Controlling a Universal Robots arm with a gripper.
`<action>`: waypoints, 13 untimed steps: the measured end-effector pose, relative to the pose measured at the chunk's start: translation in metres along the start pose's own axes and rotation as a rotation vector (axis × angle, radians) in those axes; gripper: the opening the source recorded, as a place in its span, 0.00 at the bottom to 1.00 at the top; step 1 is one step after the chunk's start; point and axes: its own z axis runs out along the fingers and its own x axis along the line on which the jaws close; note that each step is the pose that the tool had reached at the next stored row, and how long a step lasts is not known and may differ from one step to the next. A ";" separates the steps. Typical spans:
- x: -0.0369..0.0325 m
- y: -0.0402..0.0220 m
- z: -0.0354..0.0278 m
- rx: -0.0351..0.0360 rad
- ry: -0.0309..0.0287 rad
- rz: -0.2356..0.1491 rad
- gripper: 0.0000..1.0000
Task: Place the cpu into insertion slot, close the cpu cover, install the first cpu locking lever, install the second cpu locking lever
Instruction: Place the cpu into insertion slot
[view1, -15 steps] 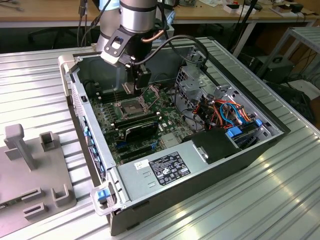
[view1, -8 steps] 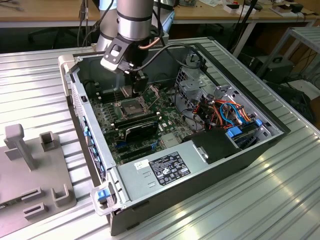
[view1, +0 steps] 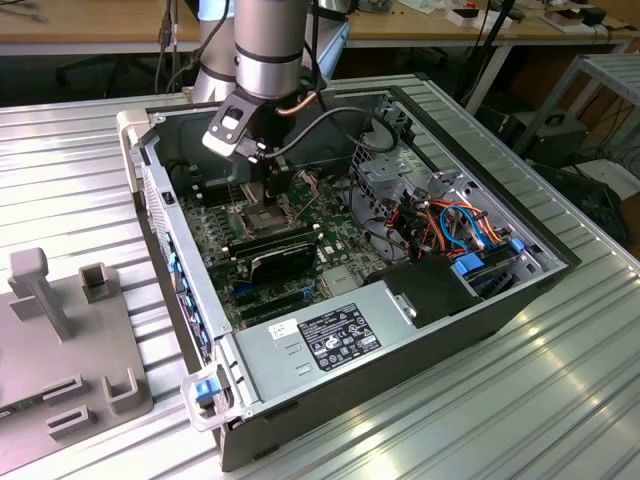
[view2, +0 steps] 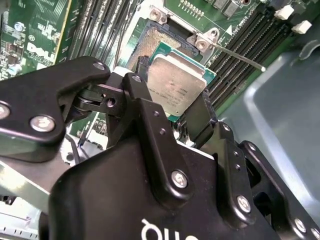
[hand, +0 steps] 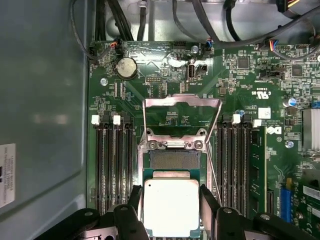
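In the exterior view, the arm (view1: 268, 50) is reaching down into an open computer case (view1: 150, 190) that is lying on a ribbed metal table (view1: 520, 400). Its tool (view1: 273, 190) is hanging just over the socket (view1: 262, 216). A bundle of orange and blue cables (view1: 455, 225) is crowding the case toward the exterior view's right, and a labelled power box (view1: 340, 335) is filling the near end. A grey holder (view1: 60, 330) is sitting on the table beside the case, well apart from the tool.

In the second wrist view, the tool (view2: 170, 90) is clenching the chip (view2: 177, 82) by two opposite edges. The chip is covering part of the socket (view2: 152, 42); I cannot tell whether they are touching. A thin lever (view2: 240, 54) is sticking out past the socket's corner.

In the first wrist view, the cover (hand: 182, 101) is standing raised at the socket's far edge, leaving the dark centre (hand: 175, 160) open. Black memory slots (hand: 112, 165) are running close along both sides, and the case wall (hand: 45, 100) is standing beyond one bank.
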 end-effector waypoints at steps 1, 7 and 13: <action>0.0000 -0.0002 0.0031 0.0001 -0.0001 0.000 0.55; 0.0004 -0.0008 0.0145 0.0001 0.0000 0.000 0.55; 0.0005 -0.0011 0.0189 0.0001 -0.0001 0.000 0.55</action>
